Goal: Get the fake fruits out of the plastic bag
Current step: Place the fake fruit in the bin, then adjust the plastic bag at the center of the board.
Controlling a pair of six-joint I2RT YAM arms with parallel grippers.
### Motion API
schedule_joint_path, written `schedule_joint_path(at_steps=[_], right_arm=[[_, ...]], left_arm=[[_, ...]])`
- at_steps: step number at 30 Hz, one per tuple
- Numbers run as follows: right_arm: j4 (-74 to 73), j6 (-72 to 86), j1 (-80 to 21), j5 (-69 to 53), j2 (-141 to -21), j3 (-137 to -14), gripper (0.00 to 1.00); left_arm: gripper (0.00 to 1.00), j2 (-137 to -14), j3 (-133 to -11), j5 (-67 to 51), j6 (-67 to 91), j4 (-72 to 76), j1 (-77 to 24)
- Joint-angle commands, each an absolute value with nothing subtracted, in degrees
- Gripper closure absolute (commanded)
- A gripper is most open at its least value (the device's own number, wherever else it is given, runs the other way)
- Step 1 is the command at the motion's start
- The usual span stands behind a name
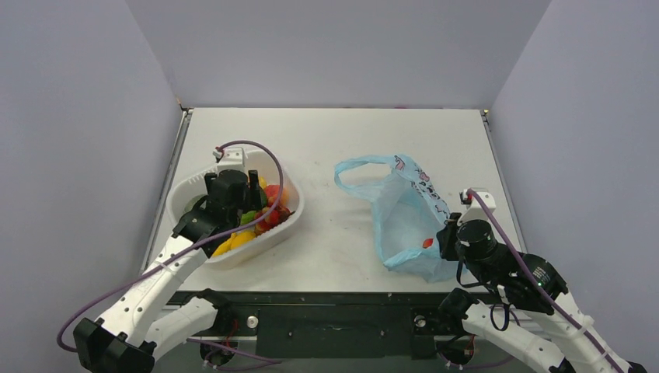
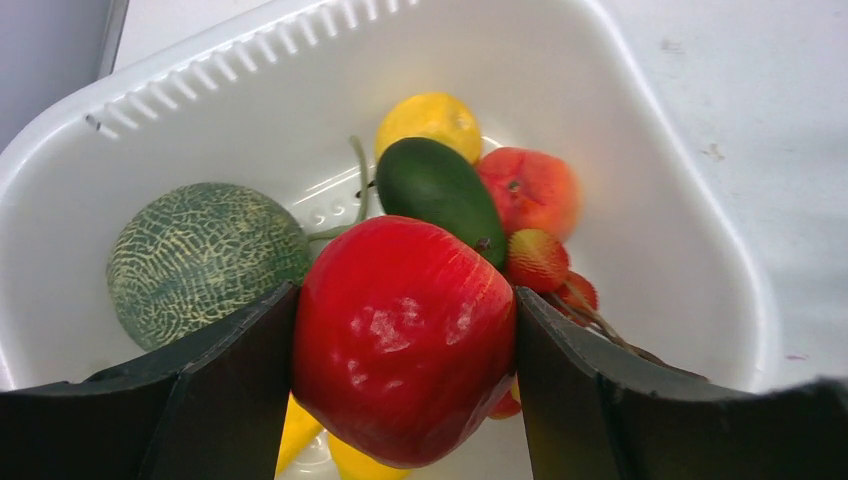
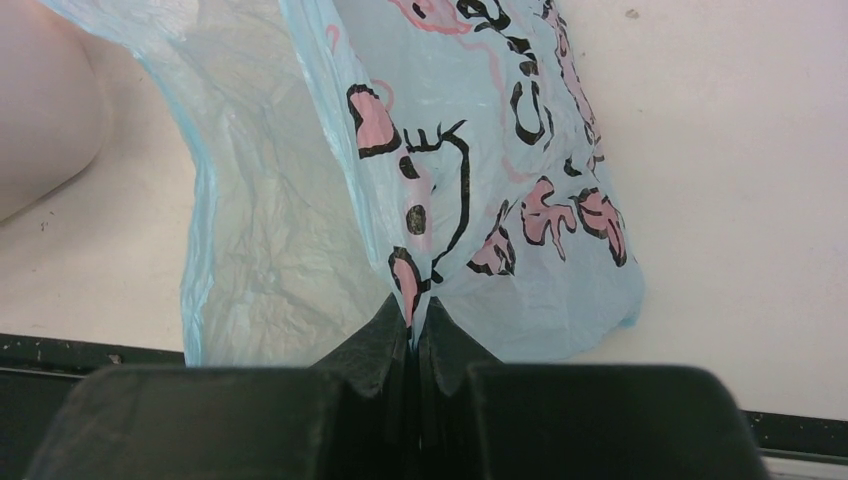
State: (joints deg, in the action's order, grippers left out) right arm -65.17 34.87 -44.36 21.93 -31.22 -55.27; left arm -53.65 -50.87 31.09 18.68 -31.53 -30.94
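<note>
My left gripper (image 2: 405, 292) is shut on the round red apple (image 2: 400, 350) and holds it over the white slotted tub (image 2: 620, 120). In the top view that gripper (image 1: 266, 194) is above the tub's middle. A dark green oblong fruit (image 2: 440, 190) and a red berry cluster (image 2: 540, 258) lie in the tub below the apple. The light-blue plastic bag (image 1: 404, 210) lies on the table at the right. A small red piece (image 1: 427, 242) shows through it near its lower end. My right gripper (image 3: 415, 315) is shut on a fold of the bag (image 3: 500, 150).
The tub (image 1: 183, 194) also holds a netted green melon (image 2: 200, 255), a yellow fruit (image 2: 430, 118) and a peach-coloured one (image 2: 530, 185). The bag's loop handles (image 1: 353, 165) point to the far left. The table's near edge (image 1: 334, 297) runs just below the bag.
</note>
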Motion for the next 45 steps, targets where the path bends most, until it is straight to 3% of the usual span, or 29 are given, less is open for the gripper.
schedule_joint_path(at_steps=[1, 3, 6, 9, 13, 18, 25, 33, 39, 45], right_arm=[[-63.3, 33.9, -44.9, 21.4, -30.4, -55.2, 1.00], [-63.3, 33.9, -45.0, 21.3, -30.5, -55.1, 1.00], [-63.2, 33.9, -45.0, 21.1, -30.6, -55.0, 1.00], [-63.1, 33.8, -45.0, 20.9, -31.0, -55.0, 1.00], [-63.1, 33.7, -44.9, 20.7, -31.9, -55.1, 1.00], [-62.8, 33.5, -45.0, 20.4, -33.8, -55.6, 1.00], [-56.9, 30.3, -45.0, 18.9, -39.0, -57.5, 1.00], [-49.7, 18.7, -45.4, 20.4, -57.1, -67.6, 1.00], [-47.4, 16.3, -54.0, 21.4, -65.7, -72.2, 1.00], [-50.5, 23.3, -64.9, 24.8, -65.3, -66.3, 1.00]], left_arm=[[0.81, -53.6, -47.3, 26.7, 16.4, -25.3, -24.5], [0.70, -53.5, -45.5, 25.6, 16.4, -24.5, -22.9], [0.40, -53.2, -44.6, 25.1, 17.5, -24.7, -22.5], [0.18, -52.0, -44.3, 24.9, 18.7, -24.8, -22.3], [0.06, -50.0, -44.2, 24.5, 19.5, -26.0, -22.3], [0.03, -48.9, -46.1, 24.6, 19.7, -29.1, -22.2], [0.04, -43.3, -46.9, 14.4, 21.0, -28.8, -22.2], [0.04, -39.3, -44.3, 3.4, 25.5, -29.6, -22.3], [0.06, -35.4, -41.9, -3.6, 28.6, -28.9, -22.2], [0.07, -32.8, -39.9, -13.4, 32.2, -23.2, -22.2]])
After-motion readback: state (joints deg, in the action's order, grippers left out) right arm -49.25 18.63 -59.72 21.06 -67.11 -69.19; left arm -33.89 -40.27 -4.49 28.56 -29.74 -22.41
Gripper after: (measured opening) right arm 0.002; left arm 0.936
